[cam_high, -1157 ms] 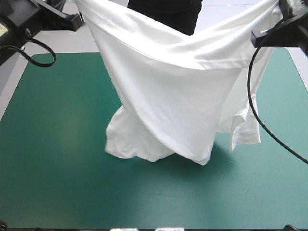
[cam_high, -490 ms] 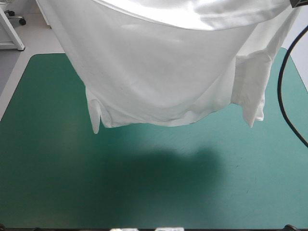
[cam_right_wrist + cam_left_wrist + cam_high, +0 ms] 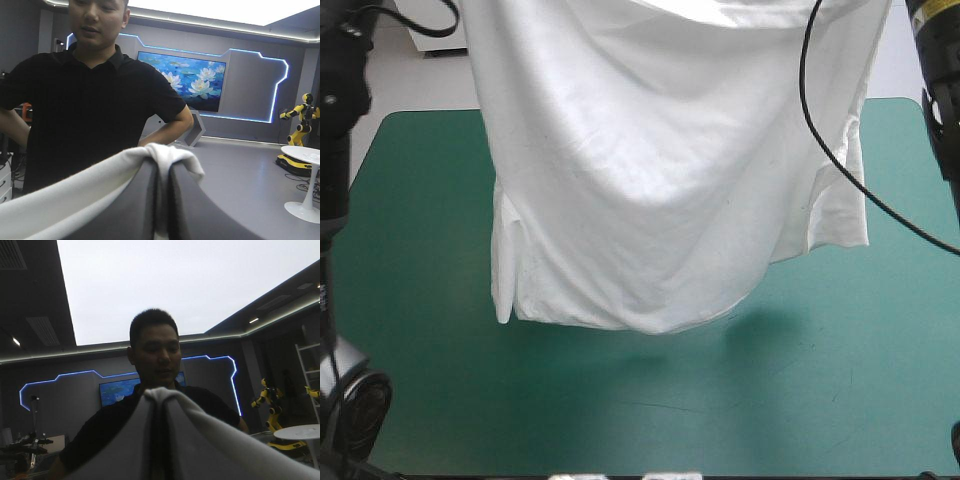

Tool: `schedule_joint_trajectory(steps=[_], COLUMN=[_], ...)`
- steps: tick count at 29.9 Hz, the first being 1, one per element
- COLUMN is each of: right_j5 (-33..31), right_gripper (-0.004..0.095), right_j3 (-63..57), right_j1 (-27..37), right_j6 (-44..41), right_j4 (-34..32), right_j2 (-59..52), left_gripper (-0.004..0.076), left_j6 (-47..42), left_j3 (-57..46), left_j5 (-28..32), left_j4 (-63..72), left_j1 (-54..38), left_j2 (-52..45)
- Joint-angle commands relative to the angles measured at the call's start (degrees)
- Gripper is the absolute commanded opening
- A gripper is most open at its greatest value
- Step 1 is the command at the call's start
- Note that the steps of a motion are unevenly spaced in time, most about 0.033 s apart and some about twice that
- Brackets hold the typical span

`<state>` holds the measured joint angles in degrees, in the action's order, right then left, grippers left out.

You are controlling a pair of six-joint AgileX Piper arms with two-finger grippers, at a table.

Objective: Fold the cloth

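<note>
The white T-shirt (image 3: 660,180) hangs spread wide in the high view, its top edge running out of the picture. Its lower hem sags just over the middle of the teal-green cover (image 3: 420,330), and a short sleeve hangs at each side. Both grippers are above that view's frame. In the left wrist view my left gripper (image 3: 159,396) is shut on the T-shirt (image 3: 210,445), whose cloth drapes over both fingers. In the right wrist view my right gripper (image 3: 162,152) is shut on the T-shirt (image 3: 60,210), a fold bunched over its tips.
My left arm (image 3: 338,120) stands along the table's left edge and my right arm (image 3: 940,60) along its right edge. The shirt casts a shadow (image 3: 770,325) on the cover under its right half.
Earlier the shirt hung twisted with its tail on the cover. It was raised and spread out wide, then came down a little. Both arms have moved into view at the sides.
</note>
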<state>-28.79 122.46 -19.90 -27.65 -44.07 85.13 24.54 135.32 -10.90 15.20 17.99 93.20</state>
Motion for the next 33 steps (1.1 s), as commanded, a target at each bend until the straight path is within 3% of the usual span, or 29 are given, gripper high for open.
schedule_joint_trajectory(steps=[1, 5, 9, 14, 19, 23, 29, 33], right_j5=[12.3, 18.5, 17.8, 16.4, 5.7, -5.5, -9.6, -10.8], right_gripper=[-0.0017, -0.0017, -0.0017, -0.0017, -0.0017, -0.0017, -0.0017, -0.0017], right_j3=[1.3, 1.3, 1.3, 1.2, 1.2, 0.8, -8.3, -20.7], right_j1=[5.9, 9.2, 10.1, 10.1, 10.1, 10.1, 10.1, 10.1], right_j6=[-2.5, -4.6, -6.5, -6.3, -5.9, 1.9, 12.4, 13.8], right_j4=[0.5, 1.3, 1.3, 2.1, 9.5, 16.1, 26.3, 27.2], right_j2=[1.8, 3.8, 4.7, 5.7, 8.0, 12.4, 13.7, 10.7], left_gripper=[-0.0009, -0.0009, -0.0009, -0.0009, -0.0009, -0.0009, -0.0009, -0.0009], left_j6=[1.1, 1.1, 1.1, 1.1, 1.1, 0.2, -2.7, -6.9], left_j3=[1.1, 1.1, 1.1, 1.1, 1.0, -1.6, -11.3, -20.0], left_j5=[13.0, 18.3, 20.3, 18.5, 5.4, -6.3, -19.1, -24.0], left_j4=[0.0, 0.0, -2.3, -3.2, -4.0, -4.7, -5.5, -8.8], left_j1=[0.2, 0.2, 0.2, 0.2, 0.2, 0.2, 0.2, 0.2], left_j2=[2.1, 4.8, 5.8, 6.6, 8.1, 11.4, 11.7, 8.7])
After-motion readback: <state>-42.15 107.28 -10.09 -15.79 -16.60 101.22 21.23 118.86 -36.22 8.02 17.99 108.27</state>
